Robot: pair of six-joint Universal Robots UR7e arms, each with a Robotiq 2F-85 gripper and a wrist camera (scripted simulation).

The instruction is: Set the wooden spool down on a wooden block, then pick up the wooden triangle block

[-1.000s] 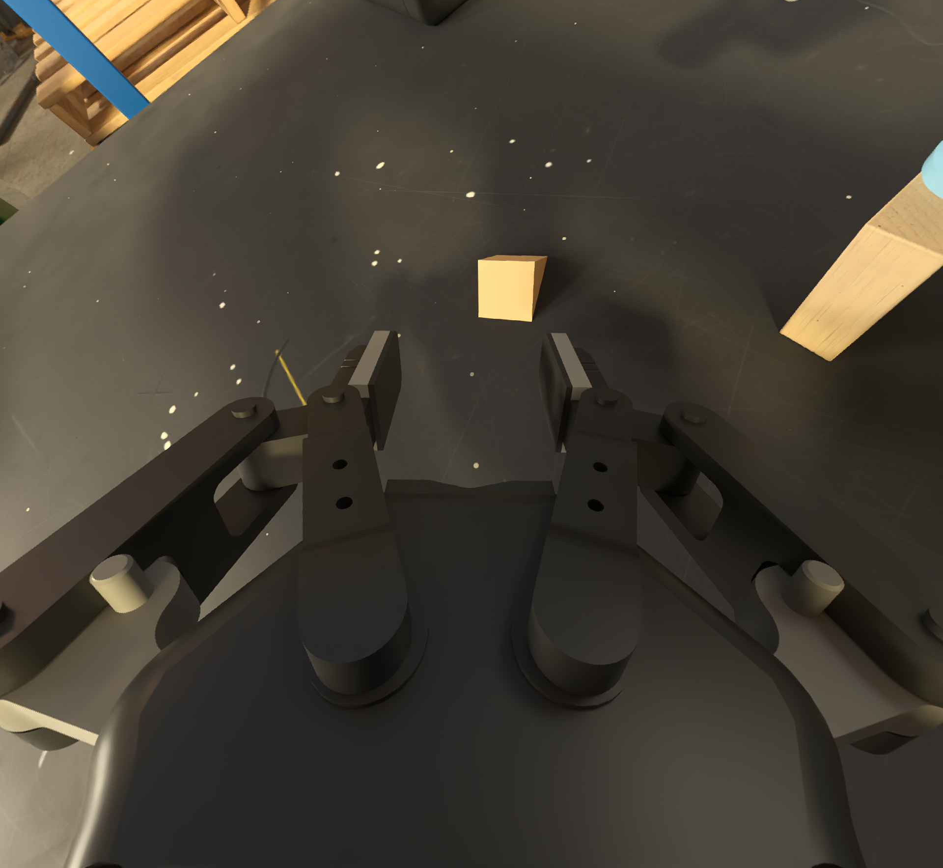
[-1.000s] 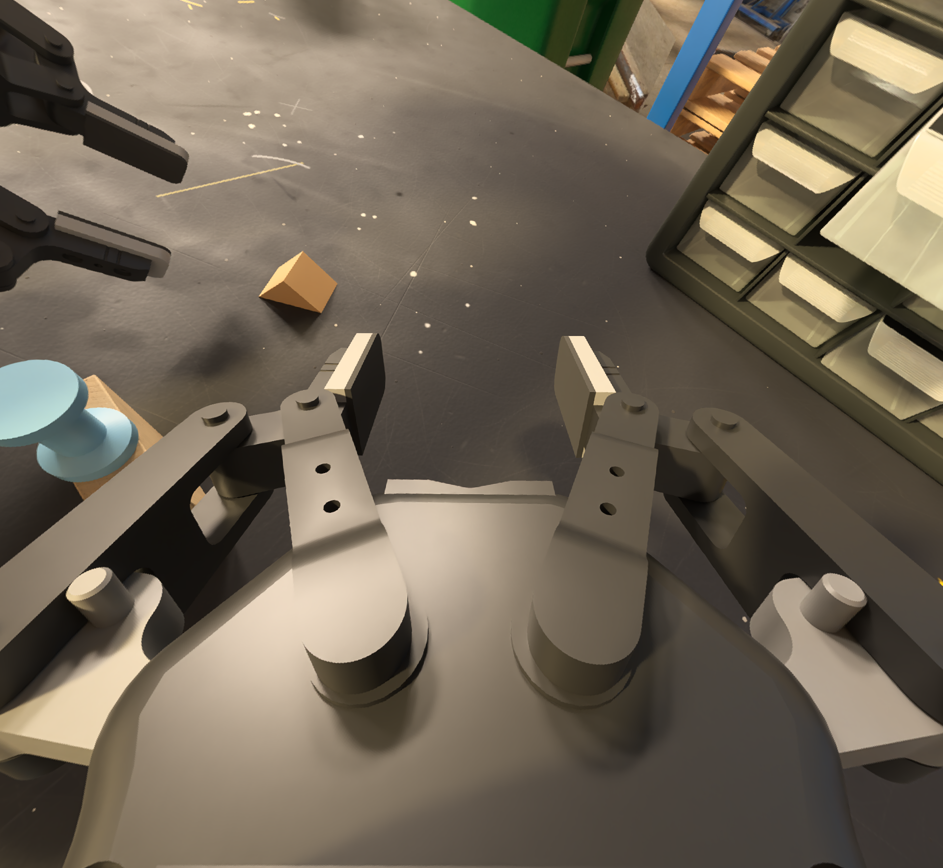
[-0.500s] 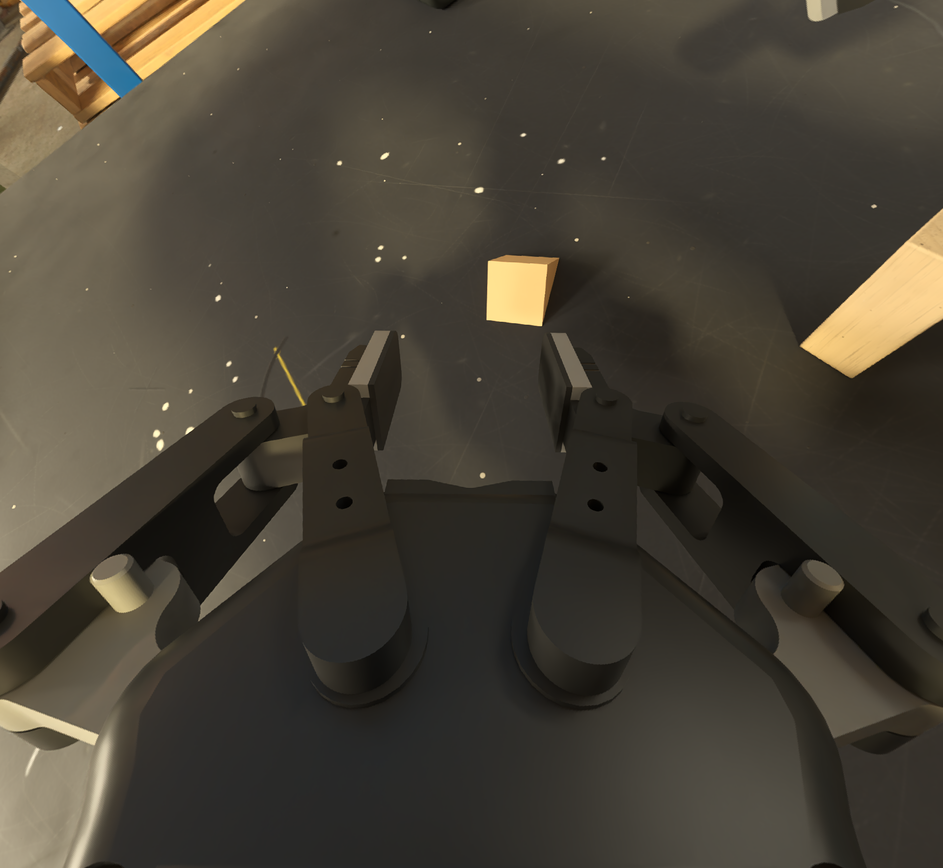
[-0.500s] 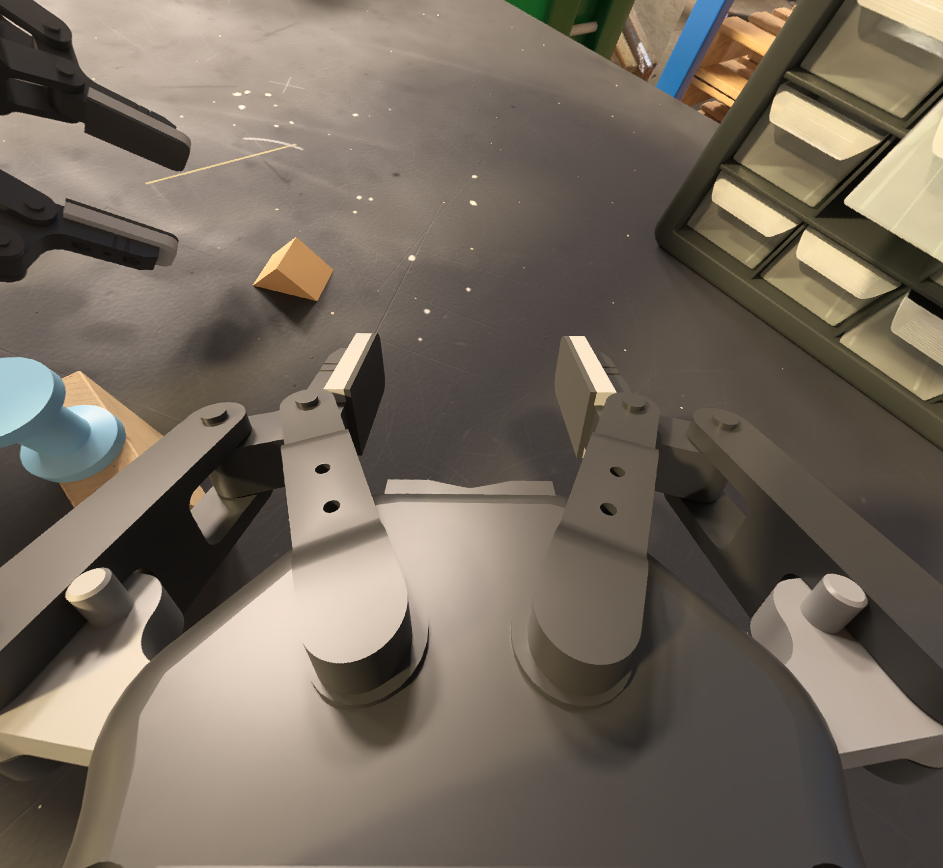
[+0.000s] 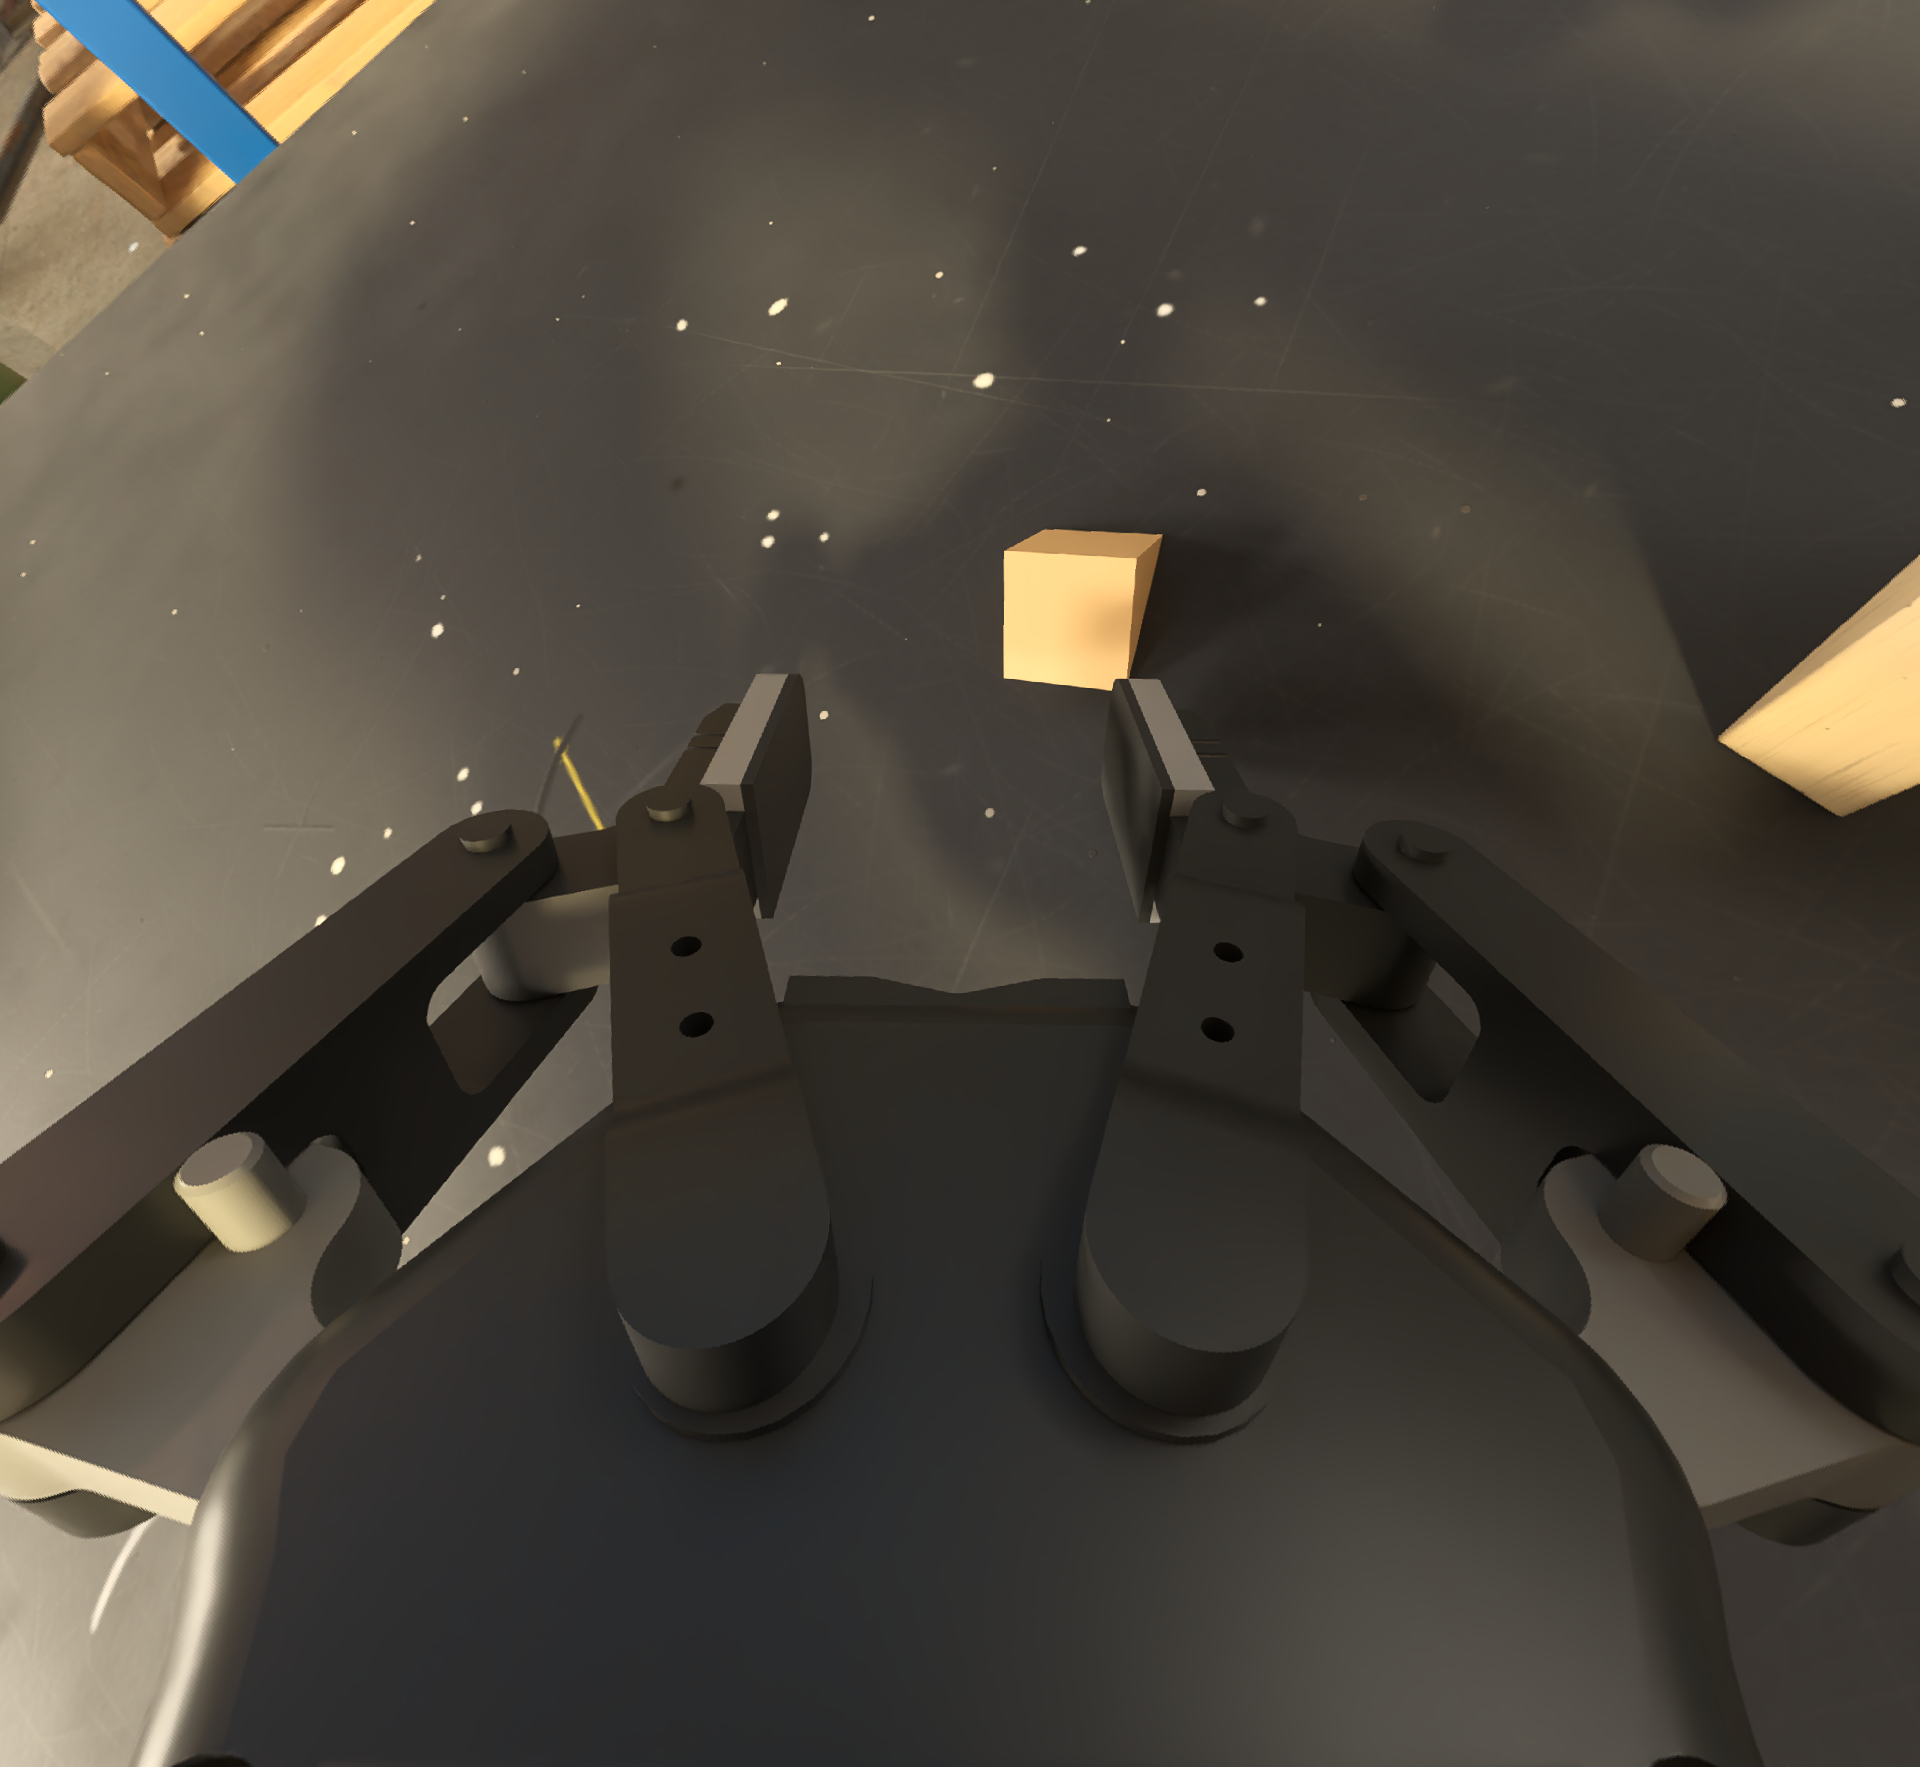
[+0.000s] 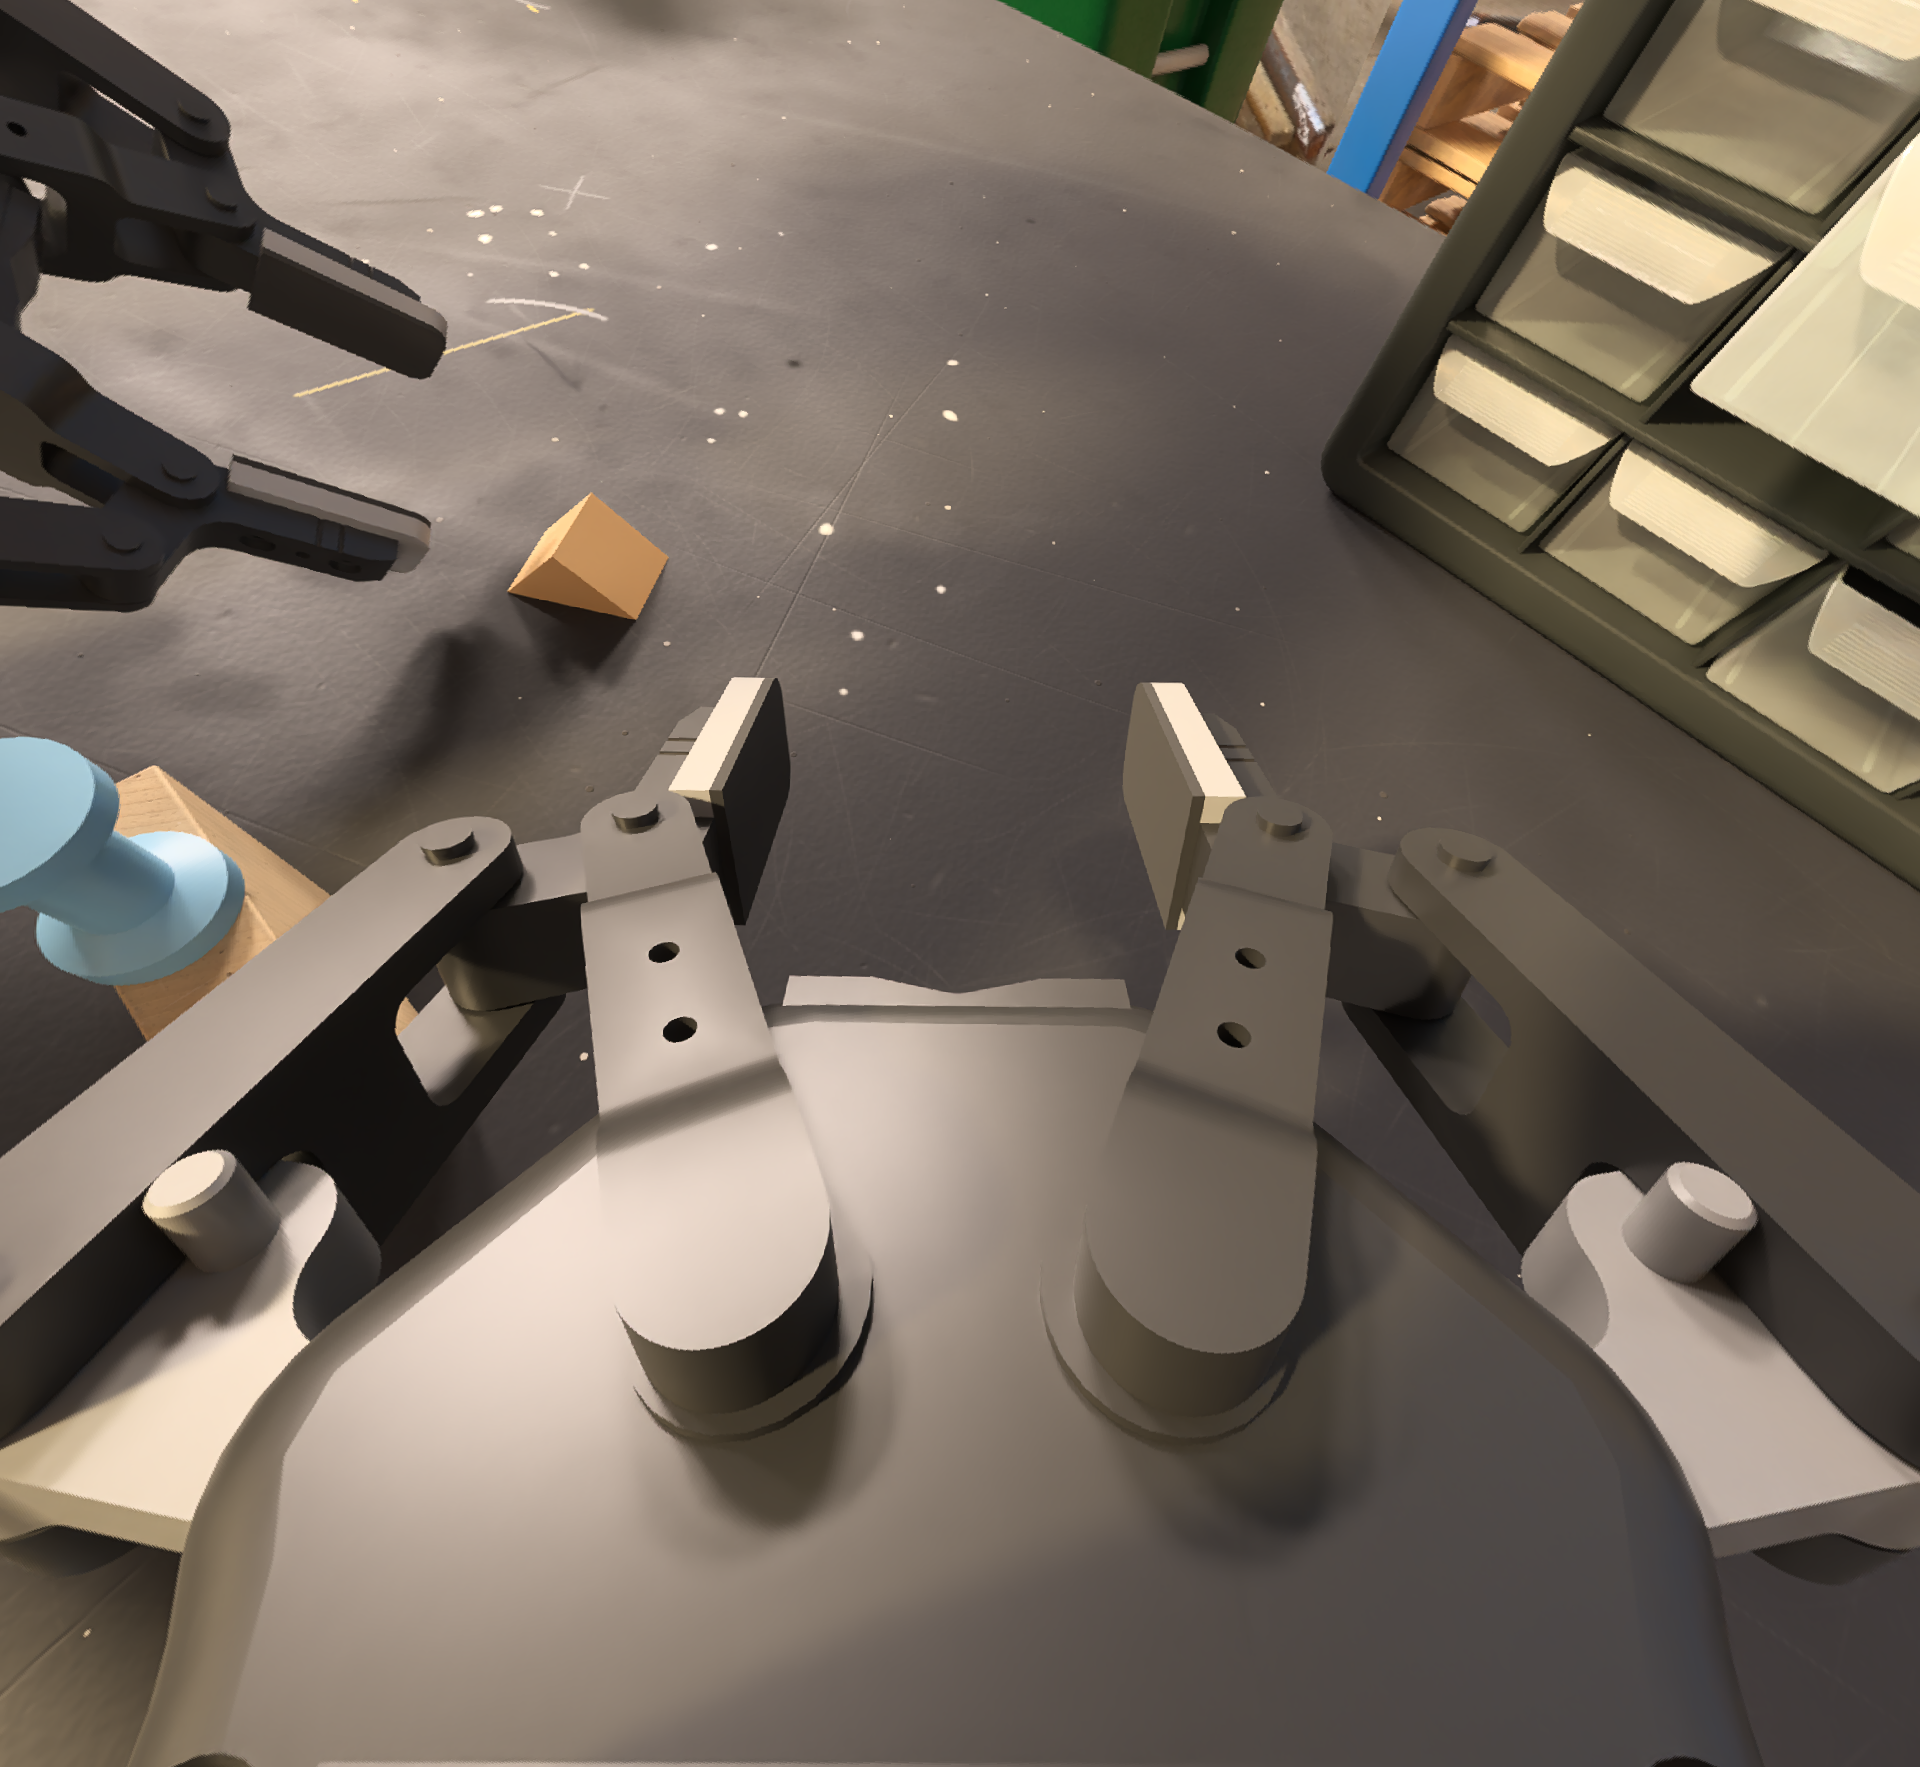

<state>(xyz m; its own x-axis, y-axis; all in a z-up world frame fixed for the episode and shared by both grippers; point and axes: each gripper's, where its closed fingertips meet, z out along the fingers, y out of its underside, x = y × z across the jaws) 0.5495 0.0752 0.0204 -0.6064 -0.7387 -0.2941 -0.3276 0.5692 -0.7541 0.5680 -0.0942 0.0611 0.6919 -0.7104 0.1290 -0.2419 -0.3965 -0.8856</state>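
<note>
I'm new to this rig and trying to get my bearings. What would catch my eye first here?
Probably the blue spool, standing on a pale wooden block at the right wrist view's left edge. Next, the small wooden triangle block alone on the dark table, with the left gripper just beside it, jaws open. A grey drawer cabinet fills the right side.

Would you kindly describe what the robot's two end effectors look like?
Both are alike: the left end effector and right end effector have dark grey metal linkage fingers with pivot pins, paired screw holes, flat rectangular pads edged pale, and light grey cylindrical studs on a rounded dark base. No cables or markings show.
</note>
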